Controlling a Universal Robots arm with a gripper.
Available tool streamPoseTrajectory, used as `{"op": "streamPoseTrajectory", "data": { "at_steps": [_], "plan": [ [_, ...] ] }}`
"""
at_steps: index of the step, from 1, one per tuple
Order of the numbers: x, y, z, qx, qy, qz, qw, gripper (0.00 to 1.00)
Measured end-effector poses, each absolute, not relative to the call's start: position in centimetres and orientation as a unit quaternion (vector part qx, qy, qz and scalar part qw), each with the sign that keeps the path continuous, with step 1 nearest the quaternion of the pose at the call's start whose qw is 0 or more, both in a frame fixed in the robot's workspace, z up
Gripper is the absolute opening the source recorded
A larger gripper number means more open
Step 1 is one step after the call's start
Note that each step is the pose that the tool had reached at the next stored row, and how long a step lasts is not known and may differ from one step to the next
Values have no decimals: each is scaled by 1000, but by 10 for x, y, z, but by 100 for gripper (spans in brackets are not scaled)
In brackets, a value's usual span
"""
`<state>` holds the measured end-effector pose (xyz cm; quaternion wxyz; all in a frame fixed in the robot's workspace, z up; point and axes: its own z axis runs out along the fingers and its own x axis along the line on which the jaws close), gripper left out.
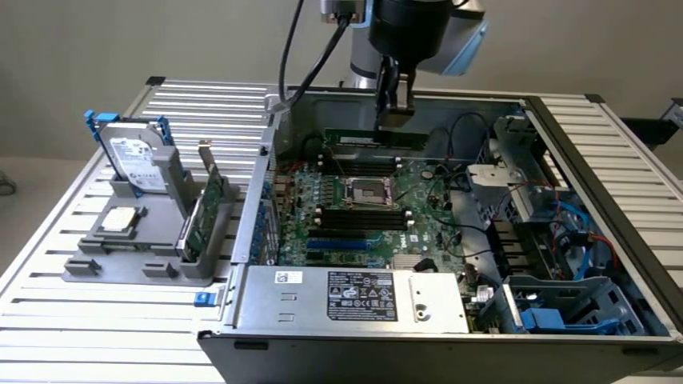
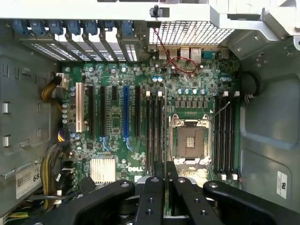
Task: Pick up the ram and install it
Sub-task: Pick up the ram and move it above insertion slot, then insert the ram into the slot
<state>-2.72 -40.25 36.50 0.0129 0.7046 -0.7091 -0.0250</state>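
Observation:
The ram (image 1: 373, 138), a long thin green strip, hangs level over the far side of the open computer case, above the motherboard (image 1: 417, 232). My gripper (image 1: 393, 118) reaches down from above and is shut on the ram's upper edge near its middle. In the wrist view the black fingers (image 2: 152, 197) press together on the ram's thin edge (image 2: 165, 180). Below it lie the empty black memory slots (image 2: 154, 126) beside the CPU socket (image 2: 189, 140), with more slots (image 2: 225, 131) on the socket's other side.
On the exterior view's left, a grey holder (image 1: 117, 268) carries a silver-labelled hard drive (image 1: 137, 160), a green expansion card (image 1: 208, 212) and a small square chip (image 1: 120, 220). The power supply (image 1: 353, 296) fills the case's near side. Drive bays and cables (image 1: 555, 240) crowd the exterior view's right.

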Motion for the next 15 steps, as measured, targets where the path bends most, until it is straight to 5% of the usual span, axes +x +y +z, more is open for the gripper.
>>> {"op": "streamPoseTrajectory", "data": {
  "at_steps": [15],
  "plan": [
    [-25, -402, 364, 705, -709, -25, 13, 13]
  ]
}}
